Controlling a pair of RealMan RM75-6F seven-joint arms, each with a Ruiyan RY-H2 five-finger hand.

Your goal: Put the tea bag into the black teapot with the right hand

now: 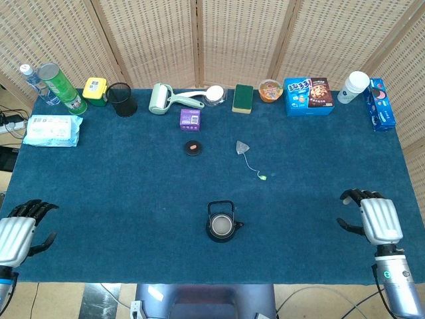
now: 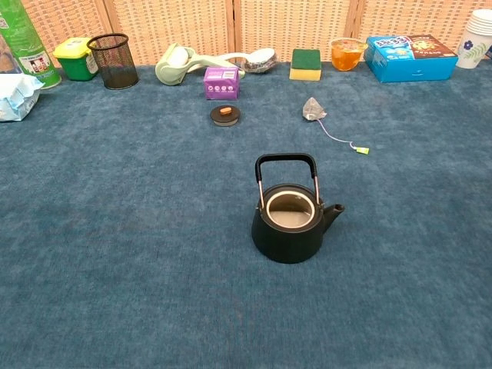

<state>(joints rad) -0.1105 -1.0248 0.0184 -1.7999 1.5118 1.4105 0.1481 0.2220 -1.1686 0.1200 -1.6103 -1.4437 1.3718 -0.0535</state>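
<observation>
Right hand hovers at the near right edge of the worktop, back of the hand up, fingers loosely spread and pointing toward the far side, thumb out to the inside. It holds nothing — open. Forearm runs off the bottom corner of the head view. Left hand mirrors it at the near left edge, palm down, fingers fanned, also empty. Neither hand appears in the chest view.

Tea bag lies flat on the blue cloth on the far side of the middle, its string trailing toward the near right and ending in a small green tag. Well apart from both hands.

Black teapot stands upright near the centre of the worktop, nearer than the tea bag, handle raised, mouth uncovered, spout to the right. Its lid — dark disc with an orange knob — rests on the cloth left of the tea bag, just in front of a purple box.
</observation>
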